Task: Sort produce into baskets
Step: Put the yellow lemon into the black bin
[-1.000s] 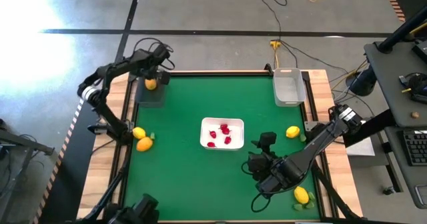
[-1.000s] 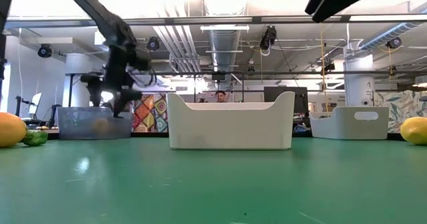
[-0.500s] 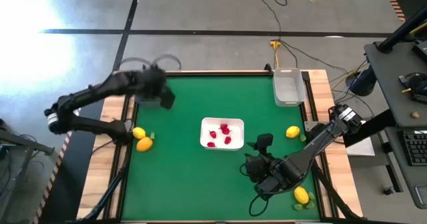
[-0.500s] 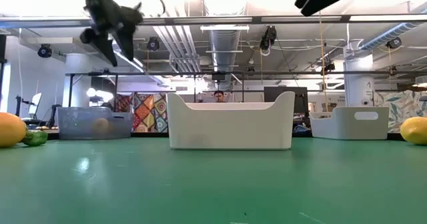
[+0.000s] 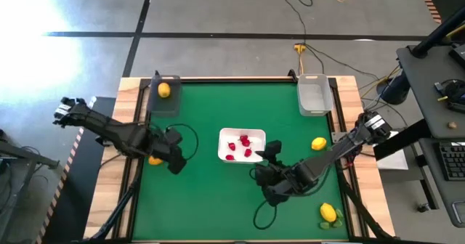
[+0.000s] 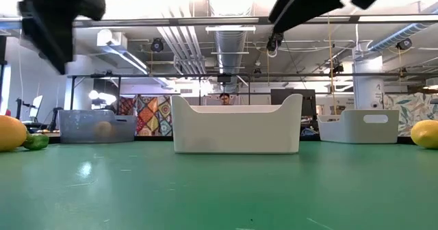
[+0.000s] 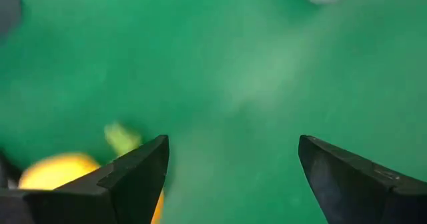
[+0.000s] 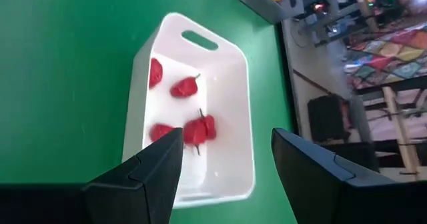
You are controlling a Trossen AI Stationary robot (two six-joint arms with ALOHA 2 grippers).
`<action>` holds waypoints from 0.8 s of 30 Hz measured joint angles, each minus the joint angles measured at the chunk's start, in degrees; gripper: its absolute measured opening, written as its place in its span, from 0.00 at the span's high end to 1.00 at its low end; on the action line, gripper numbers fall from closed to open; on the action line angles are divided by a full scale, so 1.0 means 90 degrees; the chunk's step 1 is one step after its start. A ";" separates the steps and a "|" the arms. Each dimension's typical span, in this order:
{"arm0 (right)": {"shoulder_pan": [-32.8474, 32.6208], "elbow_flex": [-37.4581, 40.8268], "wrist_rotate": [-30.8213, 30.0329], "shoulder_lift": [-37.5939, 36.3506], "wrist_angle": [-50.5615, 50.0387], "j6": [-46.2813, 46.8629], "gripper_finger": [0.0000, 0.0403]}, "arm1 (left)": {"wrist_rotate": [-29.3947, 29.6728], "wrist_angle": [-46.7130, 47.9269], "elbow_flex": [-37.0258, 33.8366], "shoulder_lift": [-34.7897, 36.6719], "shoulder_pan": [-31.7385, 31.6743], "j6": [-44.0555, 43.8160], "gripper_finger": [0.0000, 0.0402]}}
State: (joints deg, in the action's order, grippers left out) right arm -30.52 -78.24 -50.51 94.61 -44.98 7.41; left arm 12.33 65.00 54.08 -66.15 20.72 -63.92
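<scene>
Open workshop hall behind, ceiling pipes and lamps overhead, grey concrete floor around a wood-framed desk [image 5: 341,88] topped with green felt.

Left arm, dark and jointed, reaching in from the desk's left edge, its jaws [image 5: 176,162] well above the felt just beside the fruit at that edge; in the left wrist view, fingers [image 7: 137,174] spread wide with nothing between them, green felt beyond, a yellow-orange fruit and a green piece [image 7: 121,137] close to one finger.

Right arm stretched from the right edge toward the middle, its jaws [image 5: 266,177] hovering just below the white tray; in the right wrist view, fingers [image 8: 148,177] parted about halfway, empty, the tray framed between them.

White shallow rounded-square plastic tray [image 5: 225,136] at the desk's centre, holding several small red peppers [image 5: 244,141].

Clear pale grey rectangular plastic bin [image 5: 314,99] at the far right corner. Dark smoky grey rectangular plastic bin [image 5: 165,104] at the far left corner, one yellow-orange fruit [image 5: 164,91] inside.

Loose on the felt: orange citrus [image 5: 155,159] at the left edge, partly hidden under the left arm; yellow lemon [image 5: 318,144] right of the tray; another yellow lemon [image 5: 328,213] near the right front corner, small green leaf piece [image 5: 339,215] touching it.
</scene>
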 joint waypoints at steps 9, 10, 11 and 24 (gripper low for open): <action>0.0354 0.0003 0.1174 0.0012 0.1045 -0.0731 0.45 | -0.0713 0.0881 -0.0002 -0.0530 0.0250 -0.0940 0.22; 0.0368 0.0003 0.1174 0.0012 0.1060 -0.0735 0.45 | -0.0722 0.0893 -0.0002 -0.0587 0.0250 -0.0940 0.22; 0.0380 0.0006 0.1183 0.0012 0.1057 -0.0742 0.45 | -0.0807 0.0881 -0.0004 -0.0645 0.0249 -0.0916 0.22; 0.0427 0.0335 0.1184 0.0012 0.1226 -0.0827 0.45 | -0.1512 0.1079 -0.0651 -0.1457 0.0091 -0.0321 0.22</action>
State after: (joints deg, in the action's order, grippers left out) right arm -26.68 -75.22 -39.86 94.72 -33.94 -0.03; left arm -1.28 74.71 48.23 -79.27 21.54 -66.82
